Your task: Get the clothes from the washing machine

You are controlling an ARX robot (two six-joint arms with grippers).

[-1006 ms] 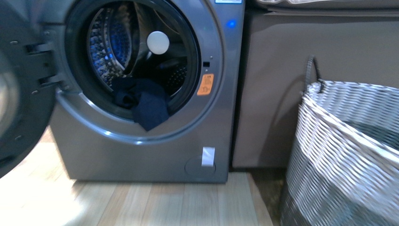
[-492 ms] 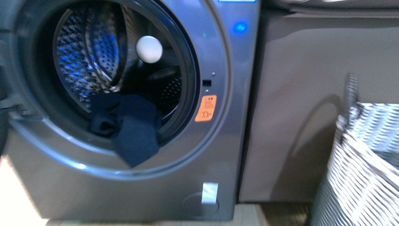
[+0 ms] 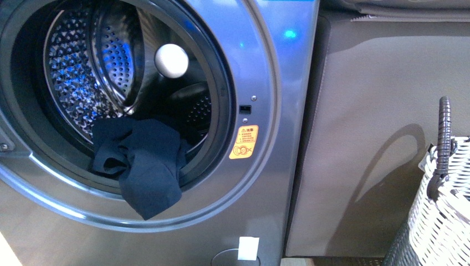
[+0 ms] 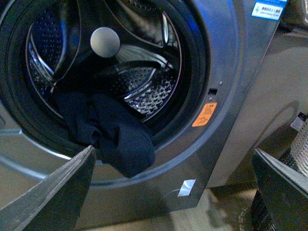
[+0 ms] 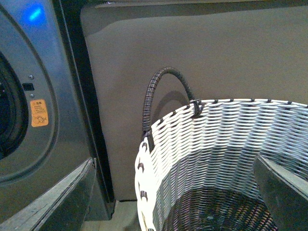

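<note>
The grey washing machine fills the left of the front view, its porthole uncovered and the perforated drum showing. The dark navy clothes lie bunched in the opening and hang over its lower rim. In the left wrist view the clothes sit ahead of my left gripper, which is open with nothing between its fingers. My right gripper is open over the woven basket, holding nothing. Neither arm shows in the front view.
A white ball sits inside the drum. An orange sticker and a white tag mark the machine's front. A grey-brown panel stands right of the machine. The basket with its dark handle is at far right.
The view has moved closer to the machine and leftward; the porthole and clothes look larger, the door has left the frame, and the basket has slid toward the right edge.
</note>
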